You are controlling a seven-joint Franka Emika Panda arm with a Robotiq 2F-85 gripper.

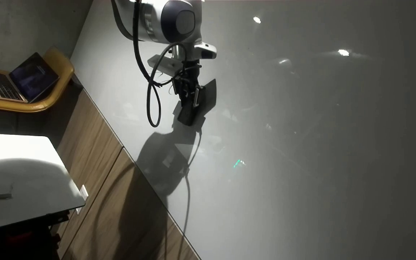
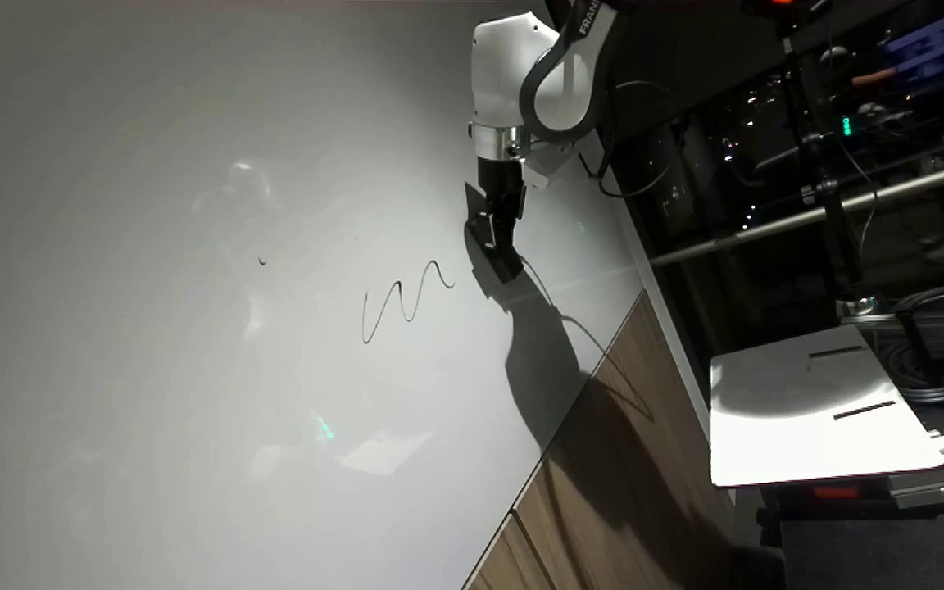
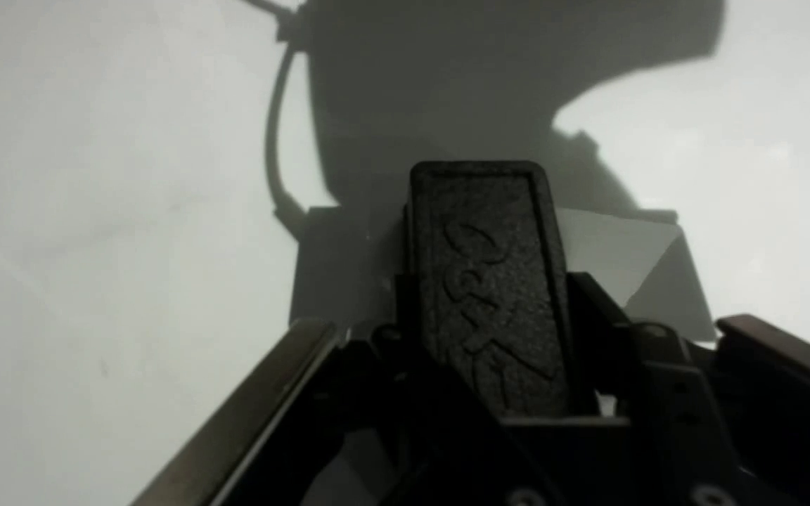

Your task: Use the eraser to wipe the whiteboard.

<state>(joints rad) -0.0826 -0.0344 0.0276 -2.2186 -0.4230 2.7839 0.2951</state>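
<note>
The dark oblong eraser (image 3: 493, 281) sits between the fingers of my gripper (image 3: 495, 302), which is shut on its two long sides. Its embossed face shows in the wrist view, while its lower end is covered by the gripper. Both exterior views show the eraser (image 1: 186, 115) (image 2: 506, 264) angled down from the gripper, close over the whiteboard (image 1: 302, 198). Whether it touches the board I cannot tell. A wavy pen line (image 2: 398, 283) runs across the whiteboard (image 2: 152, 369) to the left of the eraser in an exterior view, with a tiny mark (image 2: 262, 262) farther left.
Wood panelling (image 1: 103, 155) borders the board's lower edge. A white table (image 2: 808, 442) stands off to the side. A laptop (image 1: 34, 77) rests on a yellow chair (image 1: 61, 65). A loose black cable (image 1: 148, 108) loops beside the wrist. The arm casts a broad shadow on the board.
</note>
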